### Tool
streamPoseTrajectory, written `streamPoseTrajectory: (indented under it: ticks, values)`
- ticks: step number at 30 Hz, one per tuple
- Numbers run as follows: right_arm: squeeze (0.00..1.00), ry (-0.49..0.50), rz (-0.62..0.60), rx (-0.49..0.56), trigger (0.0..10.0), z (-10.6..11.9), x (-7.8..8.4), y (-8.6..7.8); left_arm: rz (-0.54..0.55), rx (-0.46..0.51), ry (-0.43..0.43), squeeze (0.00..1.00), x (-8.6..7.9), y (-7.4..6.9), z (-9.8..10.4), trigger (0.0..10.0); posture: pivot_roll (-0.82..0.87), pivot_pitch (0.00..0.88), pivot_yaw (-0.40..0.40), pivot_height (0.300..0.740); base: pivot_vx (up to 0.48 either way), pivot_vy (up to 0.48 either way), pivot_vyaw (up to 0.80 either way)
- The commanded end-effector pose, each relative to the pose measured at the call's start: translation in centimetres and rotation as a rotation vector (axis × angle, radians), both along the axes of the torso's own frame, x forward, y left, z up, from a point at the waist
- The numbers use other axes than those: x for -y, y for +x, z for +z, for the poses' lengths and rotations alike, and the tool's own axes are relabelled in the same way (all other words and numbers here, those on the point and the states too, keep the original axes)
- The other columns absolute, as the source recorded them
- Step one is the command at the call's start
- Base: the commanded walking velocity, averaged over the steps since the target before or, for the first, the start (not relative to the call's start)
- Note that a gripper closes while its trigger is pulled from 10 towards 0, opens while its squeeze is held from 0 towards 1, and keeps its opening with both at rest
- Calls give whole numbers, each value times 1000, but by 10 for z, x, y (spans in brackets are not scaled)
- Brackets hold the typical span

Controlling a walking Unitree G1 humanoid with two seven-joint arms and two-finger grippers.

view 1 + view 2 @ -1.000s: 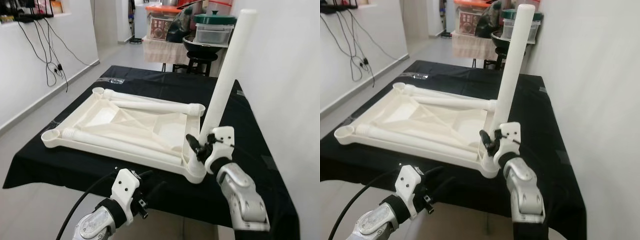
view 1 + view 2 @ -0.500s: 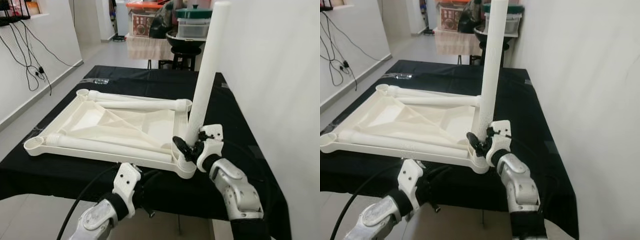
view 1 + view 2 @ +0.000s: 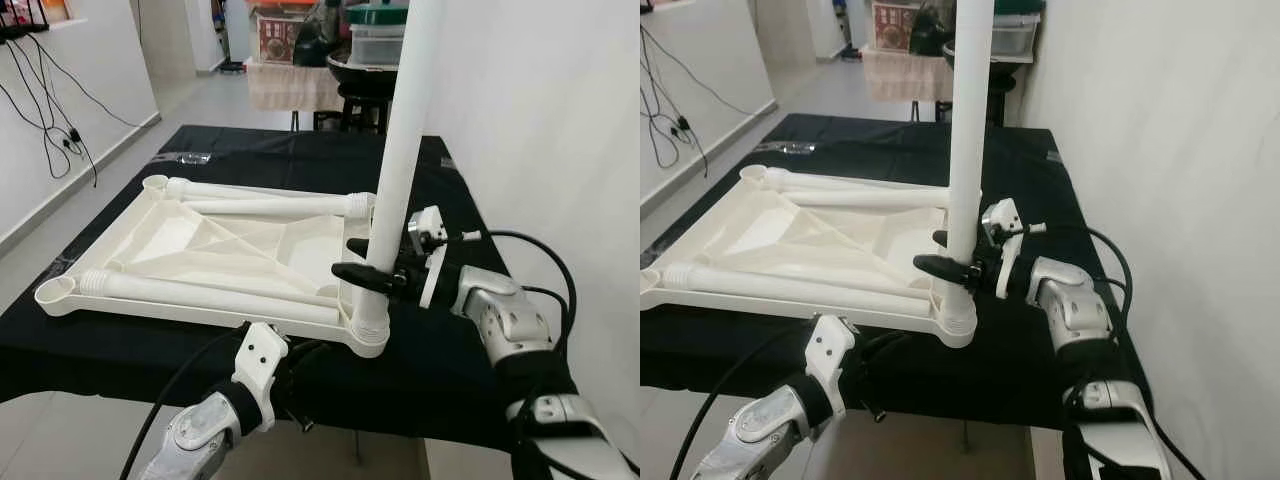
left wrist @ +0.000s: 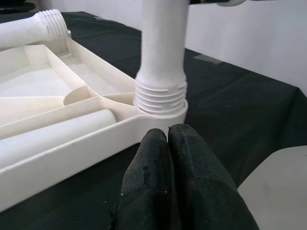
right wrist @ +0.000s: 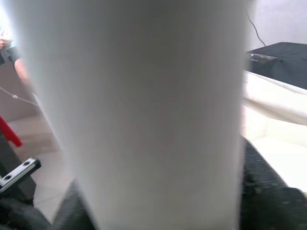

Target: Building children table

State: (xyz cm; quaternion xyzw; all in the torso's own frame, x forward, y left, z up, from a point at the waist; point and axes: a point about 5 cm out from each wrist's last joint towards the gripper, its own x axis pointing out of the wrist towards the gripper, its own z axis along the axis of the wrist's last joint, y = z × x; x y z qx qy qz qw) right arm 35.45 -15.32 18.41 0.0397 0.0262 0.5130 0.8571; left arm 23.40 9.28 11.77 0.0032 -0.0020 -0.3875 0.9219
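Up top, our two head eyes look forward and down over the same black table [image 3: 150,340], while our wrist cameras sit close, both facing the upright leg [image 4: 162,52].

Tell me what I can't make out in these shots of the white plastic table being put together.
- Top end of the upright white plastic leg: cut off by the upper edge of both eye views.
- How deeply its thread sits in the corner socket: hidden inside the socket, left wrist view.
- Right gripper contact: the blurred leg covers the fingers in the right wrist view.
- Left gripper from the head: its black fingers blend into the table's black cloth.
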Motion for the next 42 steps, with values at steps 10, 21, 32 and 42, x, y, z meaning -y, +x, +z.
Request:
streamPoseTrajectory:
  ticks: [10,21,32,42]
  values:
    - [0,-99,-158,-41,0,-27,15,0,-15,-15,1,0,4,0,-5,10000,2,0,-74,740,0,0,0]
    - [0,-160,-811,-126,0,-71,-14,-42,-12,-24,-10,0,3,2,-4,10000,-28,3,-54,740,0,0,0]
    - [1000,-10,-606,-37,10000,-30,-22,-13,-5,-27,-29,0,6,6,-3,10000,-24,11,-70,740,0,0,0]
    - [0,-7,-79,76,10000,7,-24,-8,-12,-23,-22,0,7,8,-3,10000,-21,2,-71,740,0,0,0]
